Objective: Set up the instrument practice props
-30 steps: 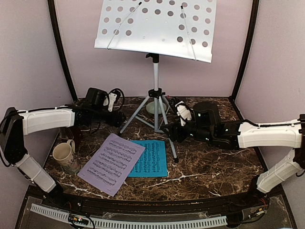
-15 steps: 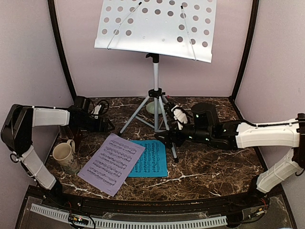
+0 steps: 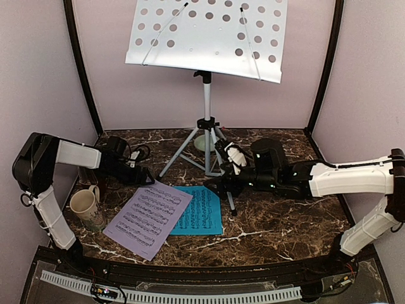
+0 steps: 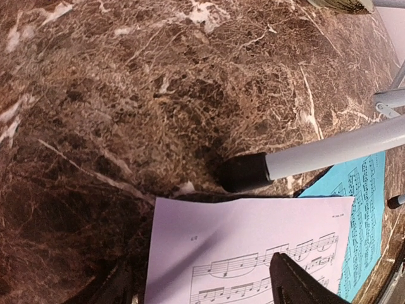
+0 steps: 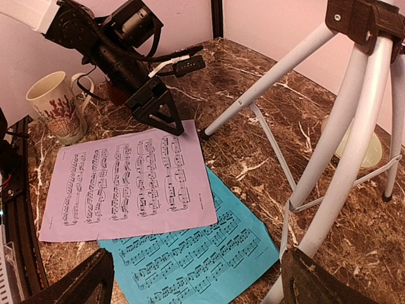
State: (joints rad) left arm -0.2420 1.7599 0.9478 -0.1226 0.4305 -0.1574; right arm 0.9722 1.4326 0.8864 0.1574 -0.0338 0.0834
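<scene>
left end effector [image 3: 147, 179] agape at lilac sheet [image 3: 149, 216]

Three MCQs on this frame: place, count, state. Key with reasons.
1. Where is the lilac sheet? A on the stand's tray; B flat on the table, overlapping the blue sheet; C under the mug.
2. Sheets of music in view? A one; B three; C two.
3. The left gripper: A open over the lilac sheet's far edge; B shut on a stand leg; C out of view.
Key: 1 B, it covers the blue sheet's edge; 2 C, one lilac, one blue; 3 A, fingers wide apart.
</scene>
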